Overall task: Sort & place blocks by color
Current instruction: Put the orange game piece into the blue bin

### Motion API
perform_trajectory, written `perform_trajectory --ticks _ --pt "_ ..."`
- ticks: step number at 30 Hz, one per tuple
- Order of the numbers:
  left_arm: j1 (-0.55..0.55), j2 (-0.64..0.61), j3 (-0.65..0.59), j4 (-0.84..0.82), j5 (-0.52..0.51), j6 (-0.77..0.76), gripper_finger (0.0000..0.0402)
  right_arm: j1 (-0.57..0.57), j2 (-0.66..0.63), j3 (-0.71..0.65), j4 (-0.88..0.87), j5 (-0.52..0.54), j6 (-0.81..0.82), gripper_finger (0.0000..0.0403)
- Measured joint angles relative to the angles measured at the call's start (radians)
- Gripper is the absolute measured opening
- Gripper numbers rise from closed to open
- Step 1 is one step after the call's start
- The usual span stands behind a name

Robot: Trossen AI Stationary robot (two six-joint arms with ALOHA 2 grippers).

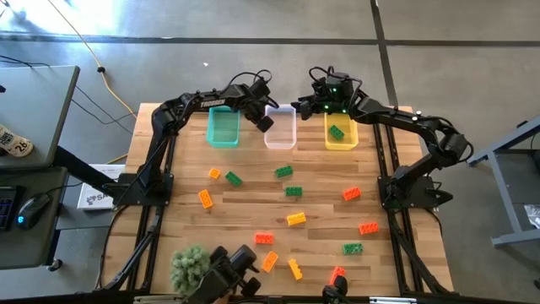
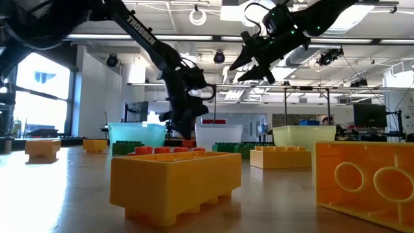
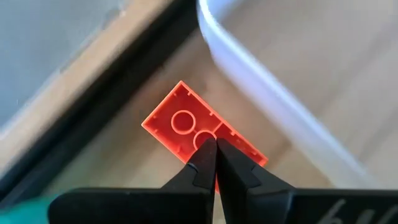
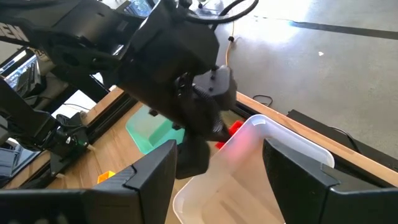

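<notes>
Left wrist view: left pincer (image 3: 216,149) pinches red-orange brick (image 3: 186,121); right pincer (image 4: 217,168) spread.

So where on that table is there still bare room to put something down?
Bare wood lies between the bins and the nearest green block, and along the table's right edge. The near end is crowded with blocks and the plant ball.

Bins: three in a row along the far edge, namely teal bin (image 1: 224,135), clear bin (image 1: 280,135), yellow bin (image 1: 342,143).

Green blocks (image 1: 293,192): five; four loose on the table (image 1: 253,211), one inside the yellow bin.

Yellow-orange blocks (image 1: 295,219): five, all loose.

Red-orange blocks (image 1: 352,193): five; four loose, one pinched in the left gripper (image 3: 216,146).

Fuzzy plant ball (image 1: 190,266): one, near left.
</notes>
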Motion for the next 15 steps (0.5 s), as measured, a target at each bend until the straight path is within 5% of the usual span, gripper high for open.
perform_trajectory --ticks 15 --pt "-0.160 -0.008 0.000 -0.274 -0.017 0.003 0.0000 0.000 0.000 0.000 0.000 0.000 0.000 0.0227"
